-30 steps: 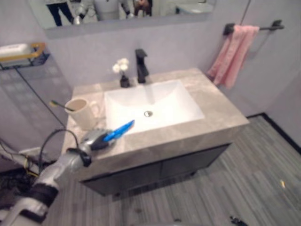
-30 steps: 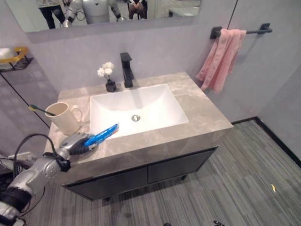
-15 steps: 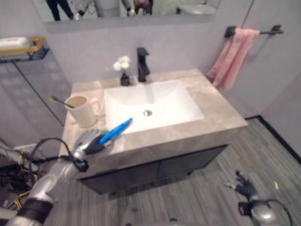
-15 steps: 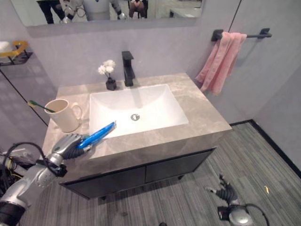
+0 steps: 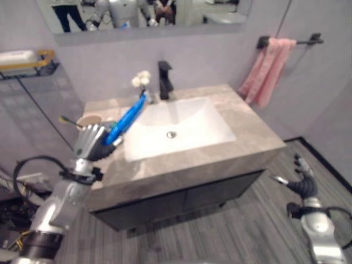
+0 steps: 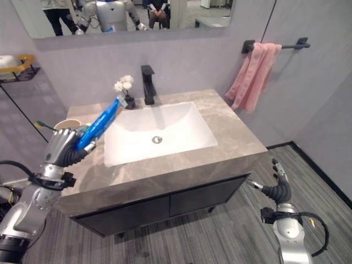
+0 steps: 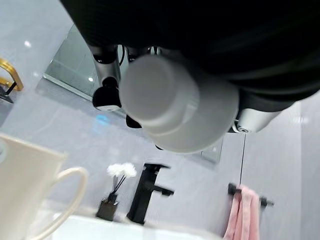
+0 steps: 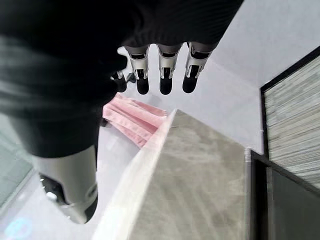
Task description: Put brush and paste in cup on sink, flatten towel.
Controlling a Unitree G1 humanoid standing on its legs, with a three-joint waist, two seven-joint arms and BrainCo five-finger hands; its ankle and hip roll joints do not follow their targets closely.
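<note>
While the left hand (image 6: 65, 147) grips the blue paste tube (image 6: 100, 123), raised tilted just beside the cup (image 6: 61, 125) already holding a brush (image 6: 45, 126), a skewed descent risks tipping the cup. Right hand (image 6: 278, 190) is rising, fingers spread; pink towel (image 6: 252, 74) remains bunched.

A grey stone vanity (image 6: 231, 144) with a white basin (image 6: 159, 132) and black tap (image 6: 147, 84) stands against pale grey walls (image 6: 187, 58), a mirror (image 6: 126, 16) above and striped grey flooring (image 6: 220, 236) below.
</note>
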